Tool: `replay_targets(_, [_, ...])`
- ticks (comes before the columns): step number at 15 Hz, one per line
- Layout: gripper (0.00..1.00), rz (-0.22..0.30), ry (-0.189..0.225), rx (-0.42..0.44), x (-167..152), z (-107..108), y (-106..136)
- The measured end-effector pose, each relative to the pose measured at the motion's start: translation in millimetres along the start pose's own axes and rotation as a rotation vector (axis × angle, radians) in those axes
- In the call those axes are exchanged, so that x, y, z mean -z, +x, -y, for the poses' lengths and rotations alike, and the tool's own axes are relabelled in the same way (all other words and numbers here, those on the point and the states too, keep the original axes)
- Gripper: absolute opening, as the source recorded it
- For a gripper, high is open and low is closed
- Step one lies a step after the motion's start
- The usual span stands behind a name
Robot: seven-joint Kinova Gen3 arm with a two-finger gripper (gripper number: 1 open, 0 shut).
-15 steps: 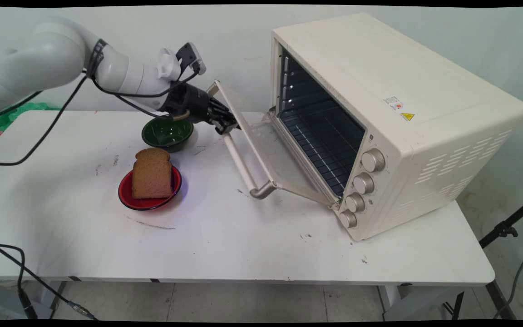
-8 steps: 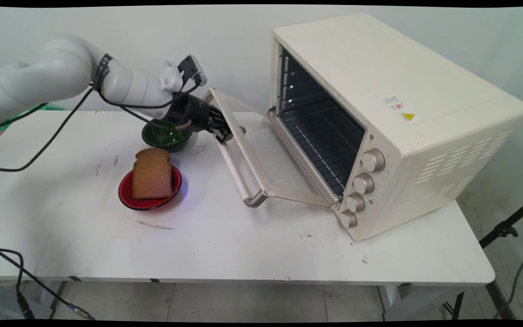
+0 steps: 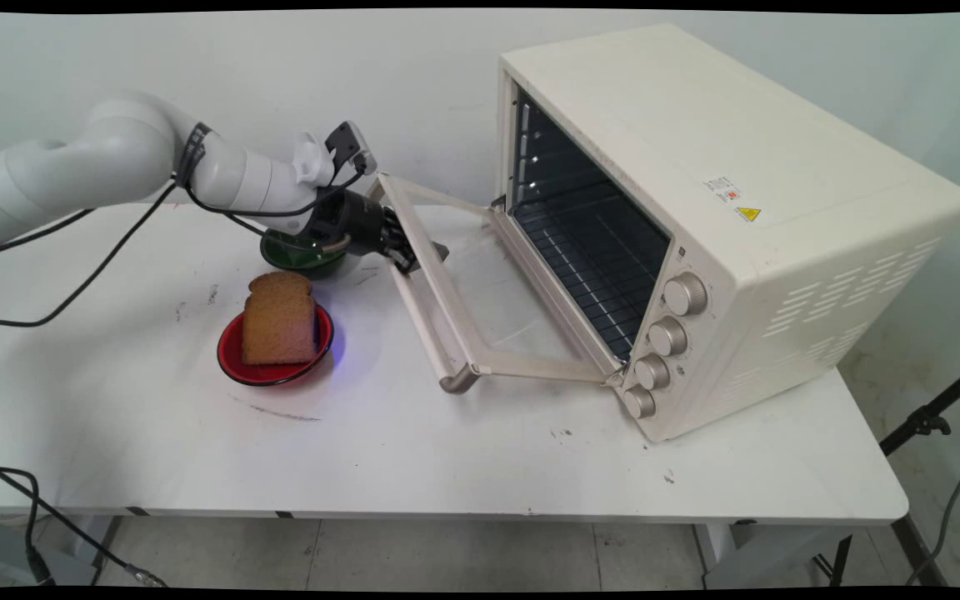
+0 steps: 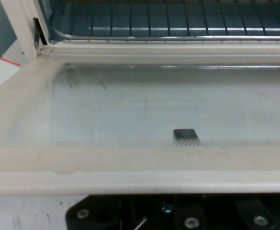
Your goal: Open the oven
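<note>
A cream toaster oven (image 3: pixel 697 167) stands at the right of the white table (image 3: pixel 447 450). Its glass door (image 3: pixel 488 292) hangs open, lowered almost flat. My gripper (image 3: pixel 417 252) is shut and empty, reaching between the door's outer edge and the handle bar (image 3: pixel 434 329). In the hand view the door frame (image 4: pixel 130 163) runs across the picture. One fingertip (image 4: pixel 186 137) shows through the glass (image 4: pixel 140 100); the other finger is hidden under the frame. The wire rack (image 4: pixel 178 19) lies beyond.
A green bowl (image 3: pixel 297 257) sits just behind the wrist, partly hidden by it. A slice of brown bread (image 3: pixel 280 321) stands on a red plate (image 3: pixel 234 360) left of the door. Several knobs (image 3: pixel 667 337) line the oven's front. Black cables (image 3: pixel 72 283) hang from the arm.
The oven door has swung further down toward the table, and my gripper has gone down and slightly left with it. The bread, plate and bowl have not moved.
</note>
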Motion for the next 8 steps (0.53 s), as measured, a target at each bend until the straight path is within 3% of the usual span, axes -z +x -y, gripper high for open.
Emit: replay_targets(8, [0.00, 0.000, -0.028, -0.001, 3, 4, -23])
